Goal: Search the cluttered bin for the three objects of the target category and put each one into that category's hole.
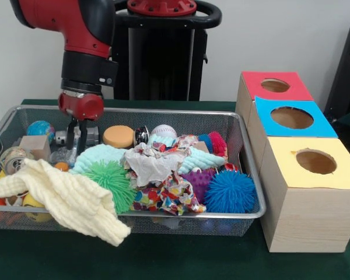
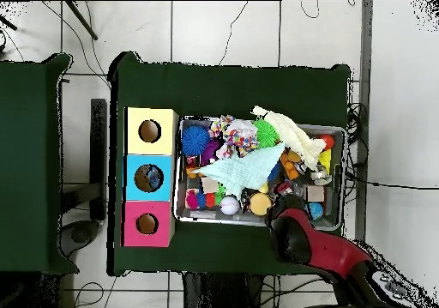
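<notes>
Cream knitted cloth (image 1: 67, 201) drapes over the near rim of the cluttered bin (image 1: 163, 214) in the front view, and behind it lie a green spiky ball (image 1: 112, 181), a blue spiky ball (image 1: 230, 191) and a patterned rag (image 1: 163, 195). None of that is mine to fetch. What I want is crinkly clear plastic, and the only candidate I can make out is a glinting see-through piece (image 1: 63, 156) low in the bin's far corner on the camera's left, partly buried; I cannot be sure of it, nor see its long axis. The other two are hidden under the clutter.

My gripper (image 1: 77, 140) hangs right over that spot, fingers (image 1: 82, 142) pointing down at a slant and parted, with nothing between them. So the piece lies just below and a touch toward the camera's left of my tips: a short drop, I judge, not a reach.

The blue-panelled hole (image 1: 291, 117) sits well apart, outside the bin on the opposite side, middle of three boxes.

No readable writing or brand shows anywhere.
</notes>
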Tool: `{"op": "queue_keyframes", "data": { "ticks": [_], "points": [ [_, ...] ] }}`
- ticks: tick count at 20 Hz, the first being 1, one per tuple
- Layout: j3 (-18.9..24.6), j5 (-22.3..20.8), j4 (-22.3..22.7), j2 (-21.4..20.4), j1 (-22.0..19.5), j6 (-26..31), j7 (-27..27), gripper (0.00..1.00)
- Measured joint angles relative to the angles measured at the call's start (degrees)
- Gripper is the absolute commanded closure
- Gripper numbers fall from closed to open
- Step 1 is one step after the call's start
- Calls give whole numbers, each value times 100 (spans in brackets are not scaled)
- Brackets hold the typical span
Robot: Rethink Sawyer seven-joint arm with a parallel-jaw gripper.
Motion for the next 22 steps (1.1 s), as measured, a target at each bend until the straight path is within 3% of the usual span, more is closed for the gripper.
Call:
{"op": "queue_keyframes", "data": {
  "ticks": [12, 17, 22],
  "points": [
    [261, -564, 9, -114, -905, 573, 0, 0],
    [260, -579, 27, -161, -855, 664, 0, 0],
    [193, -554, 28, -190, -505, 665, 0, 0]
  ]
}}
